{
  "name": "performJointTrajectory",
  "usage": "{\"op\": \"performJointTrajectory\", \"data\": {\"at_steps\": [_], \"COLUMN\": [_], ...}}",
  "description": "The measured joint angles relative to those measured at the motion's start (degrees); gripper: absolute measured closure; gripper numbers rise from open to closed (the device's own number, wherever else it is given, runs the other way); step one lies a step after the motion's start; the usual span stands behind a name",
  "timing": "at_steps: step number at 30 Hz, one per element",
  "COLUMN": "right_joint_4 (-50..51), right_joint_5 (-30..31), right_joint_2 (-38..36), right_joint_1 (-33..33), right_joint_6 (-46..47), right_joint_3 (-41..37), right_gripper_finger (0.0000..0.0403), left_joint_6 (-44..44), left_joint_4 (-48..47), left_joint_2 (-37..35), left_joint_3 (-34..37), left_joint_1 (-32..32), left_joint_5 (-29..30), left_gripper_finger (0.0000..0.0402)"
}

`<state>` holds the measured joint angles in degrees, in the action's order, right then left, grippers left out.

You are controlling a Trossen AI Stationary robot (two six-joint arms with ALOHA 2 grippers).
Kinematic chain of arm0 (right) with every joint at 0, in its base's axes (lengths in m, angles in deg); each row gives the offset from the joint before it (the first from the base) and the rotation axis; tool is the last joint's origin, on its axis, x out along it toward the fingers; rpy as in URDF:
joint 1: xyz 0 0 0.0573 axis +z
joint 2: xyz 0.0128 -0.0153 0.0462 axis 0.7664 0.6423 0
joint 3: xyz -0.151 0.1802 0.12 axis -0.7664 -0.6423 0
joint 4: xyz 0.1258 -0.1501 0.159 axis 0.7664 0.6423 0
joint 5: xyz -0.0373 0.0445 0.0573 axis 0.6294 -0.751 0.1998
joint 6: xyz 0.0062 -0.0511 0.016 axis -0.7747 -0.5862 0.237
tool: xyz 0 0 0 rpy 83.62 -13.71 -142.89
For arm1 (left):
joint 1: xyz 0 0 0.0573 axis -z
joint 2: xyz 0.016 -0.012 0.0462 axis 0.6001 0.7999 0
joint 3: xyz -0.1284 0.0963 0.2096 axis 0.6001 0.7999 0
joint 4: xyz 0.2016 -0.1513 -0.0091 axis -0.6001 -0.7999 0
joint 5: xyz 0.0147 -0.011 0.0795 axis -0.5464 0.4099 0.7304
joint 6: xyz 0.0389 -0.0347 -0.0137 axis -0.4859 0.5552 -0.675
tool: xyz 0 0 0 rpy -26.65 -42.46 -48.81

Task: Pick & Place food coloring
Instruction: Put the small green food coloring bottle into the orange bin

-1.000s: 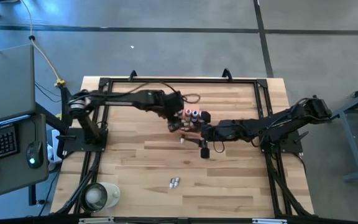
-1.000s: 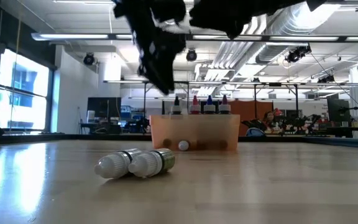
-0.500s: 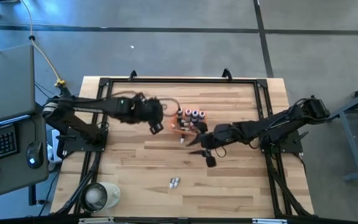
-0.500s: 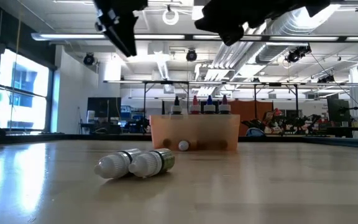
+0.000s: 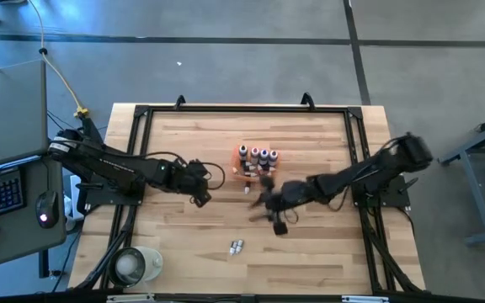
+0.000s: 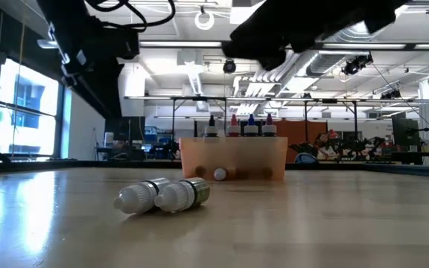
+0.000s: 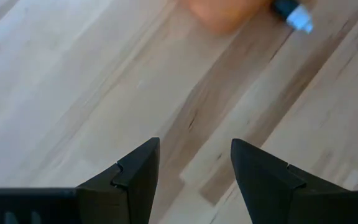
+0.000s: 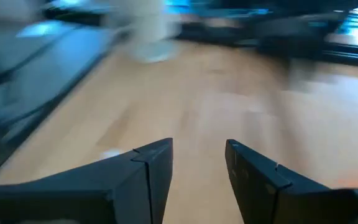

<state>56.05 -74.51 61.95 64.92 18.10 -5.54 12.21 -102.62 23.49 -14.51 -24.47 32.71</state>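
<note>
Several food coloring bottles (image 5: 259,155) stand upright with dark and coloured caps (image 6: 242,124) in the small orange tray (image 5: 241,171). Another bottle (image 5: 247,190) lies on the table just in front of the tray (image 6: 233,158), its white tip (image 6: 220,174) facing the near edge. Two more whitish bottles (image 5: 237,246) lie side by side nearer the front (image 6: 162,196). My left gripper (image 5: 200,180) hovers open to the left of the tray, over bare wood (image 7: 194,168). My right gripper (image 5: 269,207) hovers open just in front of the tray (image 8: 199,163).
A white round cup (image 5: 133,263) sits at the table's near left corner. A black frame rail (image 5: 242,108) runs around the table top. A desk with a keyboard and mouse (image 5: 45,206) stands left of the table. Bare wood lies between the tray and the two lying bottles.
My left gripper has drawn back from the orange tray toward the table's left edge and slightly toward the near edge. My right arm has moved a little toward the near edge, in front of the tray. The bottles and tray have stayed in place.
</note>
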Motion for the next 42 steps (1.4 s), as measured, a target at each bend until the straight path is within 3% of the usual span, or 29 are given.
{"op": "performJointTrajectory", "data": {"at_steps": [4,7,13,17,28,42], "right_joint_4": [-16.4,-24.6,-24.3,-18.8,-7.0,0.4], "right_joint_5": [-12.0,-12.8,-13.0,-15.6,-12.4,-8.7], "right_joint_2": [9.1,15.4,26.9,32.0,32.5,32.2], "right_joint_1": [2.5,3.8,4.1,4.2,4.3,4.2], "right_joint_6": [-6.0,-8.5,-6.3,-8.7,-9.3,-12.1], "right_joint_3": [0.1,0.7,7.5,13.1,15.8,15.9], "right_gripper_finger": [0.0265,0.0265,0.0265,0.0266,0.0269,0.0270], "left_joint_6": [-2.1,-5.2,-9.2,-9.2,-10.8,-10.8], "left_joint_4": [4.7,8.0,11.4,11.8,12.4,12.2], "left_joint_2": [0.0,0.0,0.0,0.1,0.1,0.1], "left_joint_3": [0.5,0.5,0.5,0.5,0.5,0.5], "left_joint_1": [0.0,0.0,0.0,0.0,0.0,0.0], "left_joint_5": [0.9,-0.2,-2.0,-2.8,-3.7,-3.9], "left_gripper_finger": [0.0206,0.0206,0.0206,0.0206,0.0206,0.0206]}}
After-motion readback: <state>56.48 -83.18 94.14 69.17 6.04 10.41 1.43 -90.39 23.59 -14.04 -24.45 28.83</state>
